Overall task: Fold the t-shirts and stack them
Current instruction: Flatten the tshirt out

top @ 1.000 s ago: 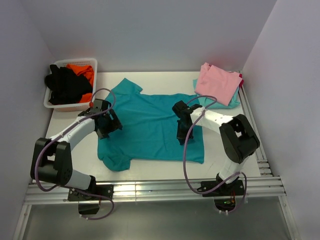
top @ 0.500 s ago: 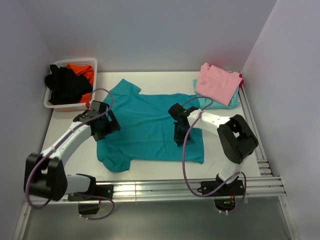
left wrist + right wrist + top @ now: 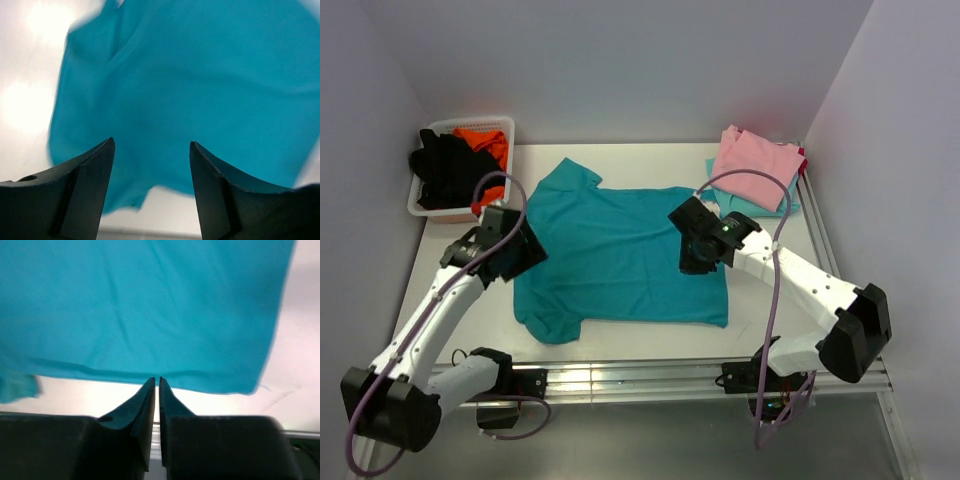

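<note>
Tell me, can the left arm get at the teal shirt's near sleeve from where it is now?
Probably yes. The left tool hangs open over that edge of the teal t-shirt, and the near sleeve lies flat on the table with nothing on top of it or in between.

White table (image 3: pixel 620 160), surface slightly shiny with bright spots of glare, enclosed by a plain pale back wall (image 3: pixel 620 60), left wall (image 3: pixel 360 150) and right wall (image 3: pixel 900 150). Aluminium rails (image 3: pixel 650 380) run along its near edge and show a bright glare. A white slatted basket (image 3: pixel 448 212) sits in the far left corner.

White-and-black arms (image 3: pixel 428 312), purple cables (image 3: pixel 498 174)
</note>
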Controlling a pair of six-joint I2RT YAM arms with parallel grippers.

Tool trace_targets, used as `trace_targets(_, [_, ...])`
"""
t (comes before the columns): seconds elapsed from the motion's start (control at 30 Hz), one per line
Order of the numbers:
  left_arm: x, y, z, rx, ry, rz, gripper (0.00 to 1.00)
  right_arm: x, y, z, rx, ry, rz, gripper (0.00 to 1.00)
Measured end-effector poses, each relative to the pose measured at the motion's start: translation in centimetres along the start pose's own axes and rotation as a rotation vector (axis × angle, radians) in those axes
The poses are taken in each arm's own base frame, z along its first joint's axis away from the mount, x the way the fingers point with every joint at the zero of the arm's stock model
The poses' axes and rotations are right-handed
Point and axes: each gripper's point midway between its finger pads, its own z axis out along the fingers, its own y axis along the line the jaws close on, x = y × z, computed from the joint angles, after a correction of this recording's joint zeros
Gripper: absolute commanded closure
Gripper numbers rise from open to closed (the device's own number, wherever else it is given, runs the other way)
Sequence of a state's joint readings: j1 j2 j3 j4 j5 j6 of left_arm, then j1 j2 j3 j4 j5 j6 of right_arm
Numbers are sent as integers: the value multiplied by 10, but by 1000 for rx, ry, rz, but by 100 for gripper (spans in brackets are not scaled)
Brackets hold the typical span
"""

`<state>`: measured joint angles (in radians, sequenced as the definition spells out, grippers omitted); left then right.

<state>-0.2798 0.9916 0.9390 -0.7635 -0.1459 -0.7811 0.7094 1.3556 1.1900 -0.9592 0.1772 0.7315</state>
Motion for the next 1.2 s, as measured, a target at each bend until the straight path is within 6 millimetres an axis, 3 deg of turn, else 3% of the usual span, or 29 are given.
trace_targets(0.07, [39,27,12,-108,138,11,31,15,-14,1,22,25,5,51])
trace_targets(0.17, [84,59,-6,-152,239,-24,31,37,-34,-4,49,61,14,40])
trace_targets(0.3, [105,68,-32,-59,212,-145,38,49,-42,-8,53,87,13,40])
trace_targets(0.57, [142,80,-20,-206,353,-281,46,54,-46,-7,65,110,-25,47])
trace_targets(0.73, [147,79,-8,-297,390,-240,52,55,-43,-2,63,129,-50,58])
trace_targets(0.83, [141,69,6,-302,373,-229,68,54,-39,6,68,147,-61,63])
trace_targets(0.87, [141,68,10,-307,370,-226,78,54,-38,8,71,151,-64,63])
trace_targets(0.97, [142,69,20,-329,363,-202,89,51,-34,10,64,144,-67,64])
trace_targets(1.2, [149,70,27,-361,357,-149,92,50,-34,12,48,123,-64,65])
